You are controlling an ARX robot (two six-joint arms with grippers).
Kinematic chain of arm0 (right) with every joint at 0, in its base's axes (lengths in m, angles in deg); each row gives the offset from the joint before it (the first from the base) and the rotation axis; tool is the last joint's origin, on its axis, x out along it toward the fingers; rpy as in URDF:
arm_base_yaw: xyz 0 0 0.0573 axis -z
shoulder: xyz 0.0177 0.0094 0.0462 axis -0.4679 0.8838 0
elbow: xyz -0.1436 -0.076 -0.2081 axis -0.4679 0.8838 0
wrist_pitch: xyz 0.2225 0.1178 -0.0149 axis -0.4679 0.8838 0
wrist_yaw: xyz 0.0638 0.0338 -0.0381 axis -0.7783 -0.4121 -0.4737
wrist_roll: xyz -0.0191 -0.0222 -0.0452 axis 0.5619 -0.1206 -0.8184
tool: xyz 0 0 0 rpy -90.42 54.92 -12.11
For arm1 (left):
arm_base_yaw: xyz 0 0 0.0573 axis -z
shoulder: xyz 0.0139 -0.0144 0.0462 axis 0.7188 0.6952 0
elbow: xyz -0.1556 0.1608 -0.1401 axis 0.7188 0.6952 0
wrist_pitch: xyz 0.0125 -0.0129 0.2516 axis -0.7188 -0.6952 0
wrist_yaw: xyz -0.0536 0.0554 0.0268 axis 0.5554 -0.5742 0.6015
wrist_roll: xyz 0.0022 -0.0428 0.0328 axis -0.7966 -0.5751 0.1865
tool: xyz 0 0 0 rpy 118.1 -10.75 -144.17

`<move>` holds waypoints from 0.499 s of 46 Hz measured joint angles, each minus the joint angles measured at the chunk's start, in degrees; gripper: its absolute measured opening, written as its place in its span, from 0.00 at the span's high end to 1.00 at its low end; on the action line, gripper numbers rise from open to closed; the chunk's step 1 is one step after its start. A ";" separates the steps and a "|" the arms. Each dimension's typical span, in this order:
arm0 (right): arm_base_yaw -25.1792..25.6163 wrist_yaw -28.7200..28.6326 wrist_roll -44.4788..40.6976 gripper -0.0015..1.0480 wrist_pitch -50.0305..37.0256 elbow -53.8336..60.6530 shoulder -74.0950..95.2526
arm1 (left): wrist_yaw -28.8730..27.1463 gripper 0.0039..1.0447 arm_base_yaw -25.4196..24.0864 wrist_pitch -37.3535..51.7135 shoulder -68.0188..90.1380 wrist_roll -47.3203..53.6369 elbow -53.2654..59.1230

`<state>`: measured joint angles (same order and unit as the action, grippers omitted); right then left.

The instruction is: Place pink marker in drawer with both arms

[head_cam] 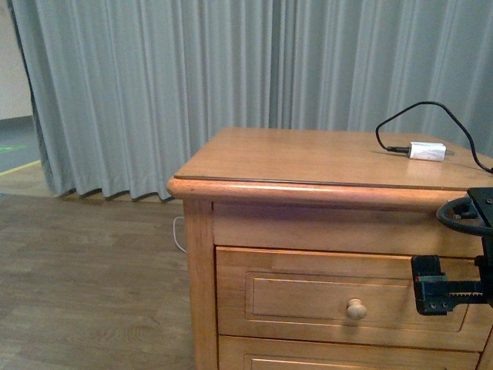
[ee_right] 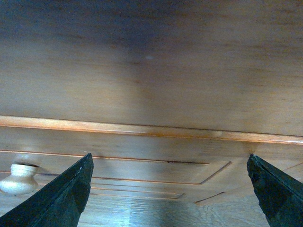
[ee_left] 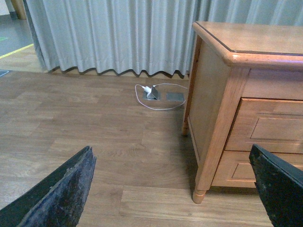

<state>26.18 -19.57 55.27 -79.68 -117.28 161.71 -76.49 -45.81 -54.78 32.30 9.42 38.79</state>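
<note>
Drawer (head_cam: 339, 297) closed, nothing done yet. Right gripper (ee_right: 168, 189) spread wide and empty, close in front of the drawer, knob (ee_right: 19, 178) off to one side. Left gripper (ee_left: 173, 189) spread, empty, facing floor. Pink marker not visible anywhere.

No readable text, label, brand, number or sign in any view. Drawer (head_cam: 347, 297) front and knob (head_cam: 356, 309) — plain wood, unmarked. White charger plug (head_cam: 427, 151) on counter (head_cam: 308, 158) — no legible print. Curtain (head_cam: 192, 77) plain. Hand (head_cam: 435, 285) of right arm — no lettering visible.
</note>
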 joint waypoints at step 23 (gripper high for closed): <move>1.25 -5.88 -0.98 0.08 25.11 8.07 -37.00 | 0.00 0.06 0.00 0.00 0.00 0.00 0.00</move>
<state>27.43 -25.45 54.29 -54.56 -109.21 124.71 -76.49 -45.81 -54.78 32.30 9.42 38.79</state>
